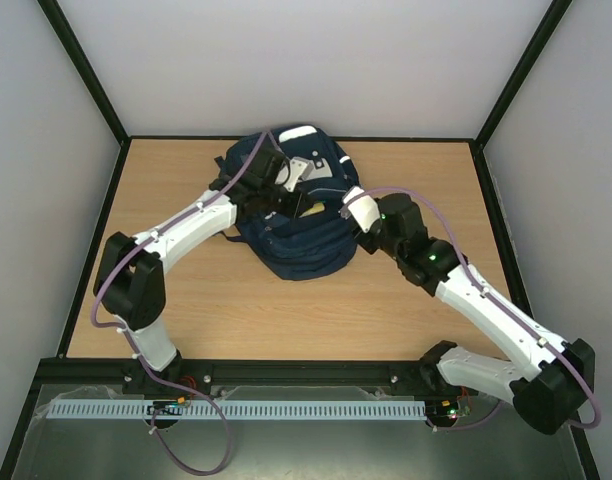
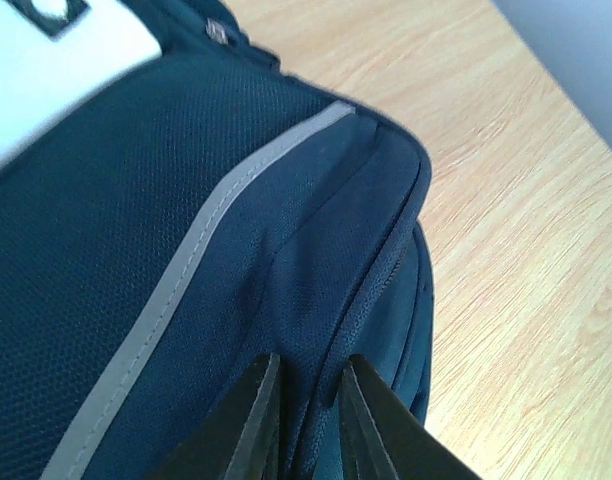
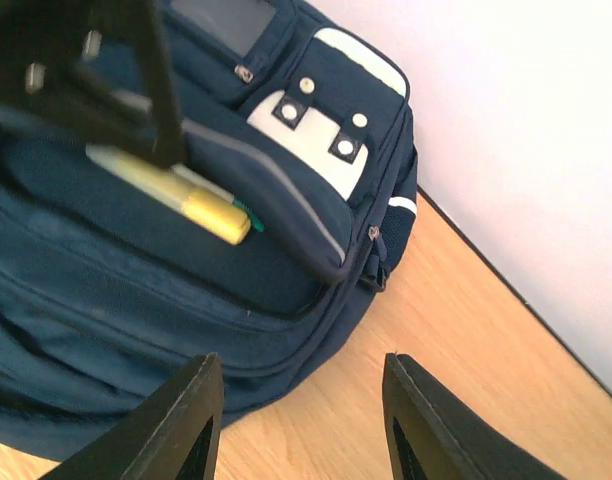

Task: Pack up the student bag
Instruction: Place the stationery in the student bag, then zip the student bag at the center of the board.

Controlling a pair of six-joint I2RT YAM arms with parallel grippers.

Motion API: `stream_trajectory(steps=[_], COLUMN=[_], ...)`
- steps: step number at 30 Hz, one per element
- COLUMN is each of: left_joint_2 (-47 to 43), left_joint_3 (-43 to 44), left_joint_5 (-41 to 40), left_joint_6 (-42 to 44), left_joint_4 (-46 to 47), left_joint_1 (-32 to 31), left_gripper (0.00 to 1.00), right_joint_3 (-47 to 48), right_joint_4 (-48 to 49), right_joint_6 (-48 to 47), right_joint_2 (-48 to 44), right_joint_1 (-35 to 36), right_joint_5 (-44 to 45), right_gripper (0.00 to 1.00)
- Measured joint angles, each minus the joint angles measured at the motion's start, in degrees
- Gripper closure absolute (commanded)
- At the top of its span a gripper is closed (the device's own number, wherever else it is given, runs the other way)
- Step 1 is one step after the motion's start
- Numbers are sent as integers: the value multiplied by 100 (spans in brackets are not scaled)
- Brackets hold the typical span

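Lying toward the far centre of the counter [image 1: 316, 320], the student bag [image 1: 296, 235] rests flat on the pale wood-grain surface. Plain light-grey walls [image 1: 306, 60] enclose the counter on three sides, with black frame rails [image 1: 86, 55] along the corners and edges. Left claw [image 2: 311, 362]: fingers close together, clamped on a fabric fold of the bag's front pocket. Right claw [image 3: 301, 362]: fingers apart, holding nothing, at the bag's right side. A yellow marker [image 3: 201, 205] lies in the opened pocket

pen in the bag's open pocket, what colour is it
The pen in the student bag is whitish with a green tip; right wrist view shows it best.
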Motion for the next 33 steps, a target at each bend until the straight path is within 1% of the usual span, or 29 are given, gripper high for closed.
stream_trajectory(steps=[3, 6, 7, 8, 9, 11, 14, 17, 19, 21, 23, 26, 30, 33], left_joint_2=[0, -2, -2, -2, -2, -39, -446, -1335, -1971, -2675, -3230, -3580, -3919, -4166], left_joint_3=[-328, -601, -660, -708, -737, -809, -1213, -1709, -1926, -2267, -2691, -3279, -4424, -5040], left_joint_5=[-240, -452, -509, -599, -702, -973, -1403, -1735, -1930, -2131, -2288, -2542, -2712, -2872], left_joint_6=[-85, -153, -168, -186, -203, -192, -140, -24, 46, 31, -37, -295, -721, -861], left_joint_4=[142, 304, 339, 365, 376, 409, 485, 535, 649, 975, 1246, 1458, 1818, 1941], left_joint_1=[-164, -345, -400, -463, -518, -664, -839, -933, -922, -881, -817, -745, -719, -719], left_gripper=[83, 79, 74, 66, 55, 39, 26, 17, 15, 16, 22, 26, 27, 27], right_joint_3=[199, 605, 861, 1036, 1311, 1849, 2420, 2492, 2461, 2380, 2308, 2232, 2131, 2124], right_joint_4=[-101, -166, -190, -190, -199, -197, -173, -190, -223, -243, -267, -267, -258, -243], right_joint_6=[417, 734, 859, 949, 1069, 1287, 1565, 1777, 1893, 1971, 2048, 2118, 2199, 2225], right_joint_2=[-20, 221, 400, 546, 774, 1305, 2118, 2723, 3108, 3370, 3580, 3797, 3880, 3941], right_joint_1=[-155, -376, -535, -660, -848, -1154, -1405, -1447, -1447, -1447, -1445, -1447, -1447, -1447], right_joint_5=[-247, -575, -772, -901, -1088, -1429, -1904, -2465, -2855, -3123, -3316, -3464, -3530, -3539], right_gripper=[59, 59, 59, 58, 57, 55, 54, 54, 55, 55, 56, 56, 56, 56])
